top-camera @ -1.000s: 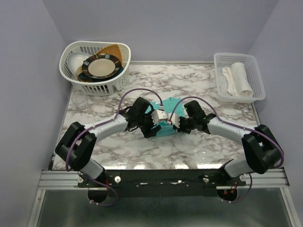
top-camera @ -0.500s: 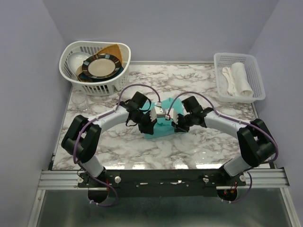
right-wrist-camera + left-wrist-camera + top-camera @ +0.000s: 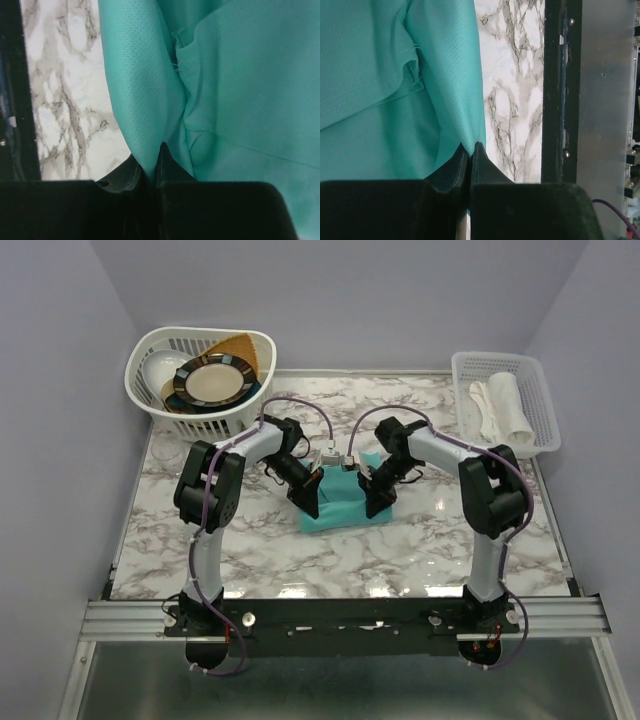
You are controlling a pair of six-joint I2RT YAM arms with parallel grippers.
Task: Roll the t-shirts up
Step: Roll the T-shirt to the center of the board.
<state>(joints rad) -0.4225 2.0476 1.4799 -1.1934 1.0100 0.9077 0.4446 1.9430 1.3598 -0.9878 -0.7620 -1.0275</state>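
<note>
A teal-green t-shirt [image 3: 341,506] lies folded into a small rectangle in the middle of the marble table [image 3: 430,550]. My left gripper [image 3: 311,499] is at the shirt's left edge and my right gripper [image 3: 379,497] is at its right edge. In the left wrist view the left gripper [image 3: 470,146] is shut on a pinch of the t-shirt [image 3: 380,100] at its edge. The right wrist view shows the right gripper [image 3: 151,150] shut on a fold of the t-shirt [image 3: 240,90]. The fabric hangs in soft creases from both grips.
A white basket [image 3: 190,418] with dinner plates [image 3: 211,381] stands at the back left. A white mesh tray [image 3: 535,400] holding rolled white cloth [image 3: 505,405] sits at the back right. A clear glass [image 3: 168,454] stands near the left edge. The metal rail [image 3: 340,615] runs along the front.
The left gripper has shut on the shirt's left edge. Both arms have folded back with elbows raised, and the grippers still sit at the shirt's two sides.
</note>
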